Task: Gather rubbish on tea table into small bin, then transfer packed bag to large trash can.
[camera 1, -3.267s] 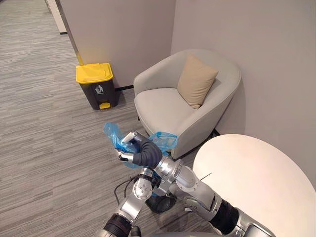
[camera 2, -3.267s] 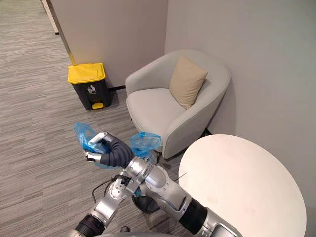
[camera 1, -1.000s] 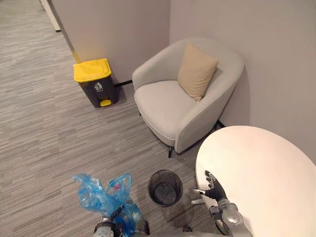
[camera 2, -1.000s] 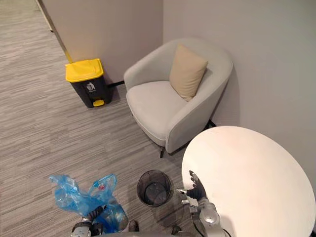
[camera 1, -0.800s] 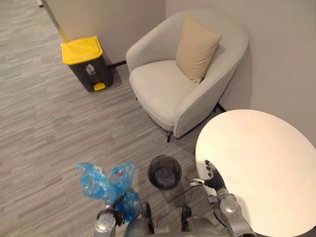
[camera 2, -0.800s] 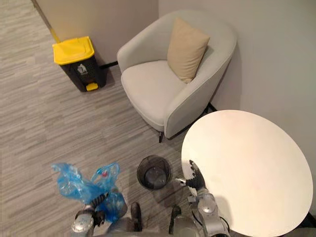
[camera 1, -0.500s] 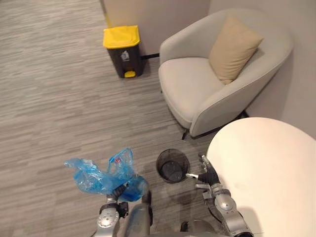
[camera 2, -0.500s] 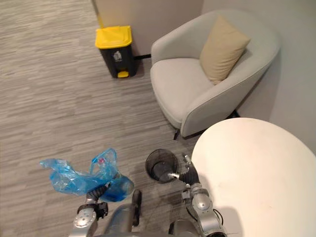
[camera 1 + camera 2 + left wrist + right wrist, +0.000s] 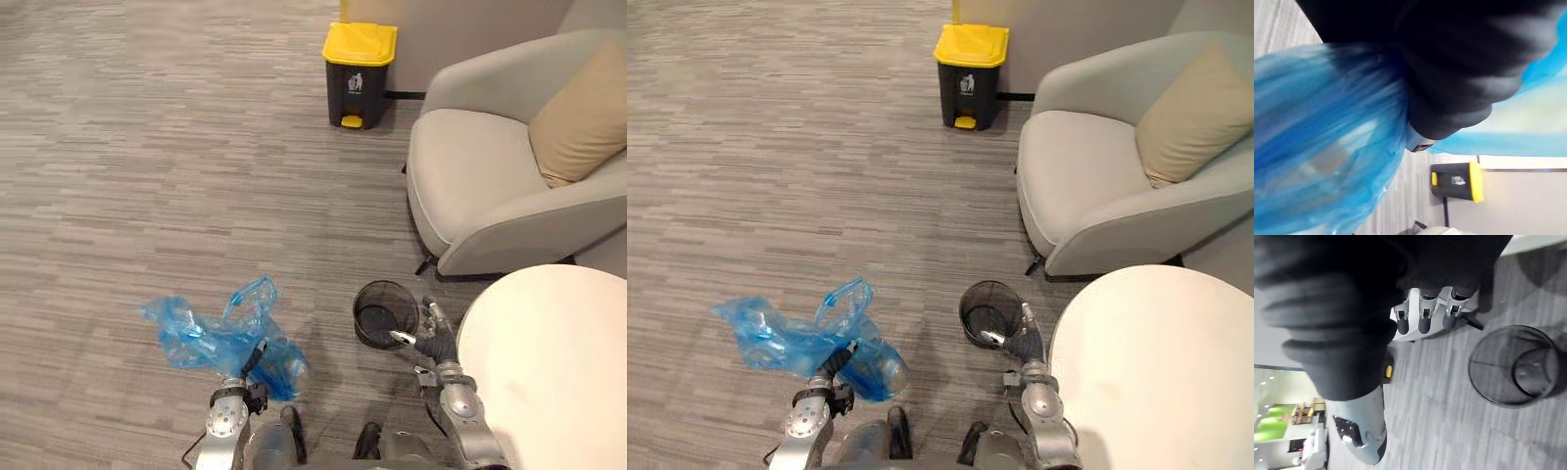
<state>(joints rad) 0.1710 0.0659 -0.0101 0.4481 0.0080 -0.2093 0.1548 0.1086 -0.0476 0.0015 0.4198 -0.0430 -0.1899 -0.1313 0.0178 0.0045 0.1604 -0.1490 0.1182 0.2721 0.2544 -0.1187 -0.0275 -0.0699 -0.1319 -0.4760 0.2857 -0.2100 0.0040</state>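
Bag (image 9: 774, 338) now out of the small bin (image 9: 360, 305), grasped in the left hand (image 9: 836, 372); right hand (image 9: 434, 345) with fingers (image 9: 1420, 319) released. The view has turned to the trash can (image 9: 359, 59) at 12 o'clock — transfer next.

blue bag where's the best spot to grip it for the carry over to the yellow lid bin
Grip the gathered neck, between the bulging end and the loose flaps. There the blue bag narrows to a bunch that a hand can curl round. Come from beneath the flaps, as the left hand does. The flaps alone are thin and splayed, so they would probably slip.
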